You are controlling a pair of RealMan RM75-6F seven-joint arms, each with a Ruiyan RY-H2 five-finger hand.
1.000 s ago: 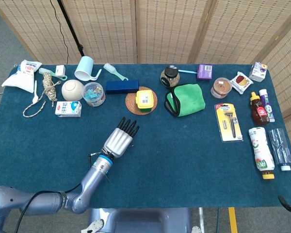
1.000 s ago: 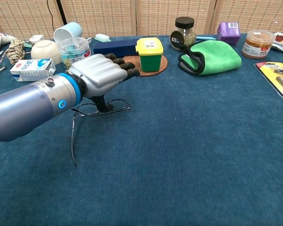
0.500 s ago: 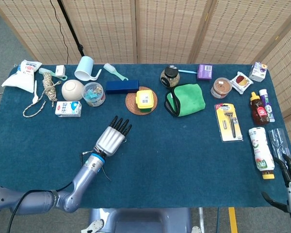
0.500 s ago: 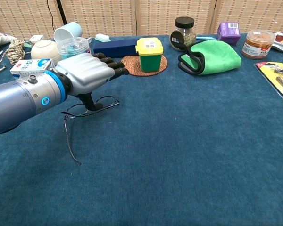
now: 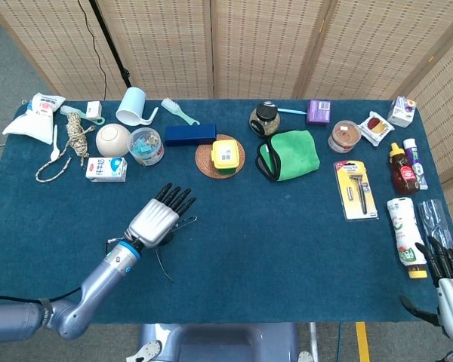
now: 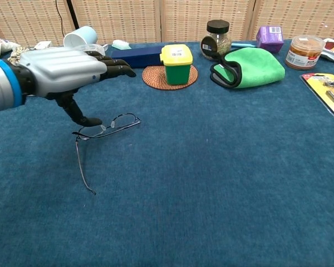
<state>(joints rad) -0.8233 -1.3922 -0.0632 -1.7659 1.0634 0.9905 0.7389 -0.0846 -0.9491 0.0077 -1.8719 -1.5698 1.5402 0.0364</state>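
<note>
Thin wire-framed glasses (image 6: 108,124) lie on the blue tablecloth, lenses facing the hand, with one temple arm stretching toward the front edge. In the chest view my left hand (image 6: 67,69) hovers over their left end, fingers stretched out flat and thumb pointing down, its tip at the frame's left corner. The head view shows the same left hand (image 5: 157,219) covering most of the glasses (image 5: 183,221). My right hand (image 5: 449,290) stands at the table's near right corner, fingers up and apart, holding nothing.
A yellow box (image 6: 176,62) on a woven coaster (image 5: 208,162), a dark blue case (image 5: 189,134) and a green cloth (image 5: 291,154) lie beyond the glasses. A milk carton (image 5: 106,169) and bowl (image 5: 112,139) sit far left. A razor pack (image 5: 355,190) and bottles (image 5: 408,237) lie right.
My left hand slid left, dragging the glasses a little, then rose off them with only the thumb tip still at the frame. My right hand came into view at the near right corner.
</note>
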